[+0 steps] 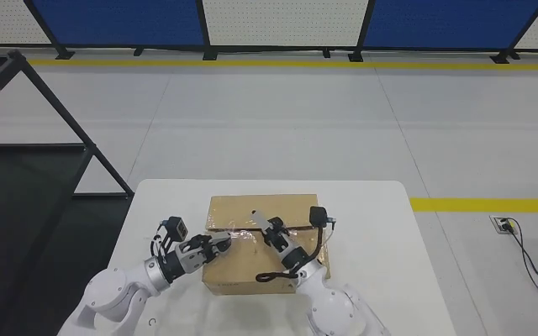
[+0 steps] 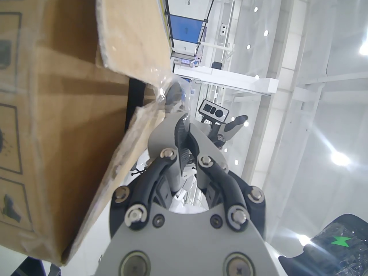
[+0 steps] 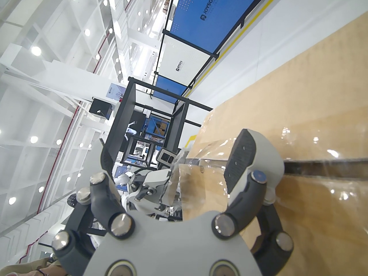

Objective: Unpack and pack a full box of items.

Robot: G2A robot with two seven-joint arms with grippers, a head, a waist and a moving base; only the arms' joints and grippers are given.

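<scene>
A brown cardboard box (image 1: 252, 270) lies in the middle of the white table, its flaps closed and a seam of clear tape (image 1: 241, 232) running across the top. My left gripper (image 1: 224, 244) is at the box's left top edge, its jaws pressed together on a crumpled end of the clear tape (image 2: 173, 88) beside the box (image 2: 57, 87). My right gripper (image 1: 270, 227) rests on top of the box (image 3: 316, 110) near the seam and is open. One of its fingers (image 3: 244, 156) lies on the taped flap, and loose tape (image 3: 201, 150) sits between the jaws.
The table (image 1: 378, 252) has bare surface on both sides of the box. A black metal frame (image 1: 59, 134) stands off the table's left. Blue and white partition panels (image 1: 286, 21) line the far side of the floor.
</scene>
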